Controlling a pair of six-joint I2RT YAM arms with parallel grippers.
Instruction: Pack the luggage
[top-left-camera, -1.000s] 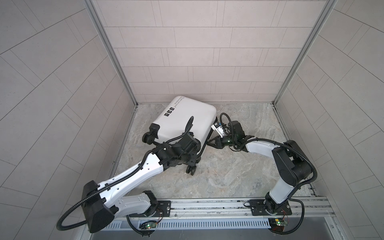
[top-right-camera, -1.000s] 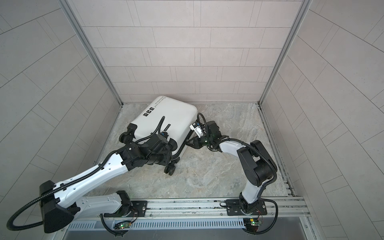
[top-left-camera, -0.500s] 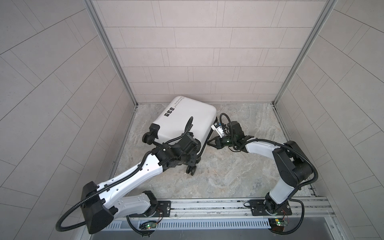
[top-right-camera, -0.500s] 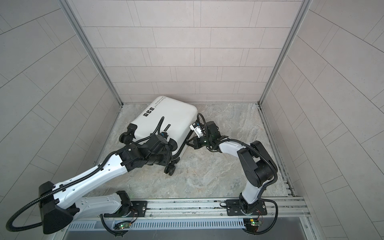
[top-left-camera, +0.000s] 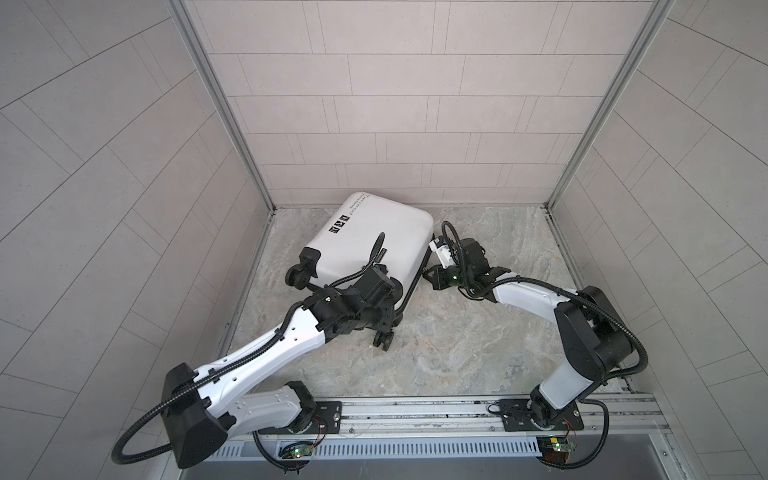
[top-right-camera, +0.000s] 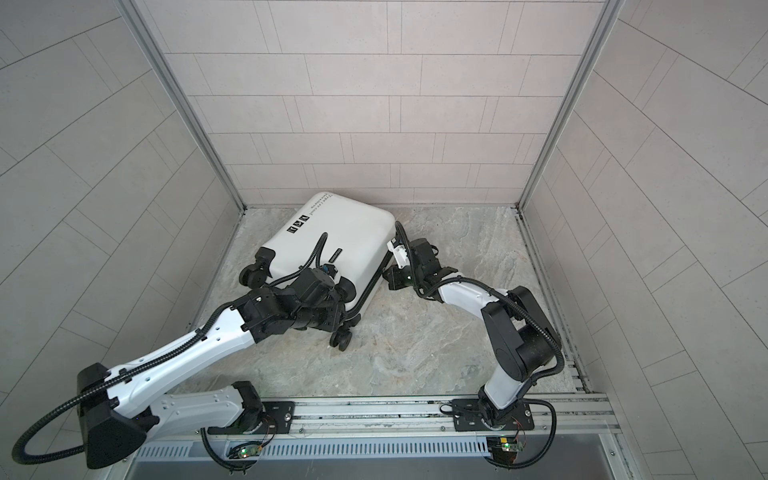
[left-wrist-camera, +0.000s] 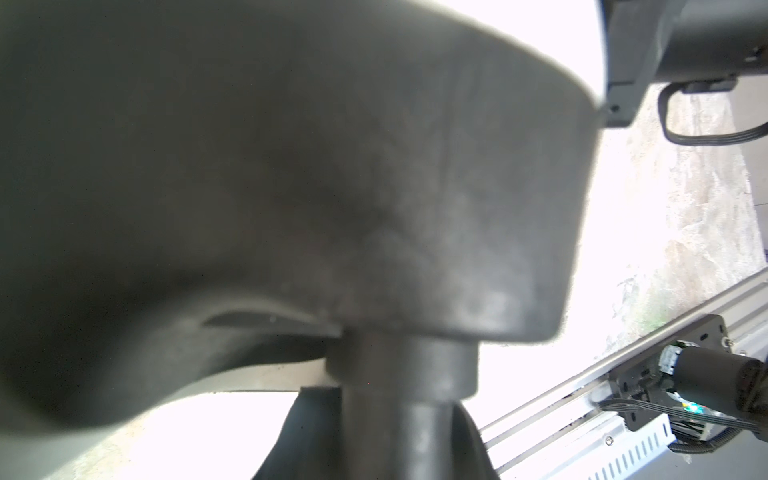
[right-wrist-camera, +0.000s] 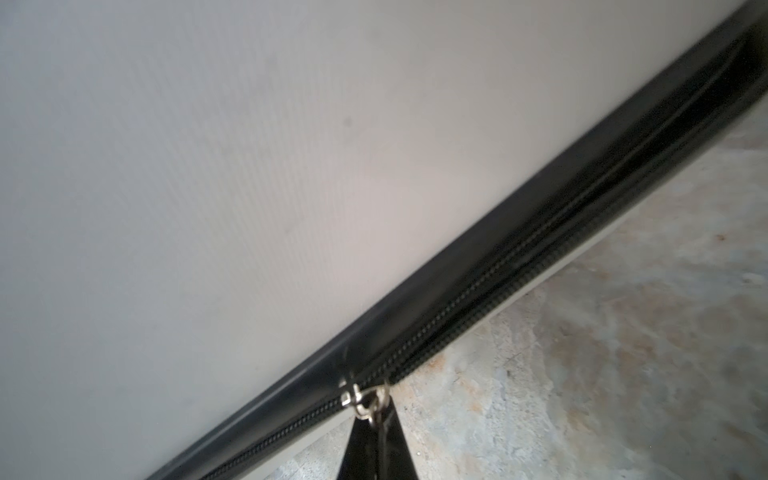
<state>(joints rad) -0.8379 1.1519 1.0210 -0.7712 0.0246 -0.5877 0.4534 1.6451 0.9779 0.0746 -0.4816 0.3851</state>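
in both top views: seeing the luggage (top-left-camera: 374, 241) (top-right-camera: 332, 237) lying shut and flat on the stone floor (top-left-camera: 478, 340), close to the back left corner, printed face up. reaching in low with the left gripper (top-left-camera: 388, 305) at the near wheel corner, likely bracing there so the case is not sliding away. not being able to tell if its fingers are wide or narrow, with the arm hiding them. touching the case's side edge with the right gripper (top-left-camera: 429, 275), down by the black seam.

in the left wrist view: looking very close at a dark, blurry wheel mount (left-wrist-camera: 374, 208) filling most of the picture. showing two black fingers here at the bottom edge, apart, on either side of the wheel stem.

in the right wrist view: pinching the small metal zipper pull (right-wrist-camera: 365, 405) tight between the black fingers (right-wrist-camera: 359, 455), fully closed on it. running beside the white shell, the zipper (right-wrist-camera: 540, 249) looking a bit wider on one side of the pull, hard to be sure. likely gripping the pull this way for dragging it along the seam and zipping the case shut.
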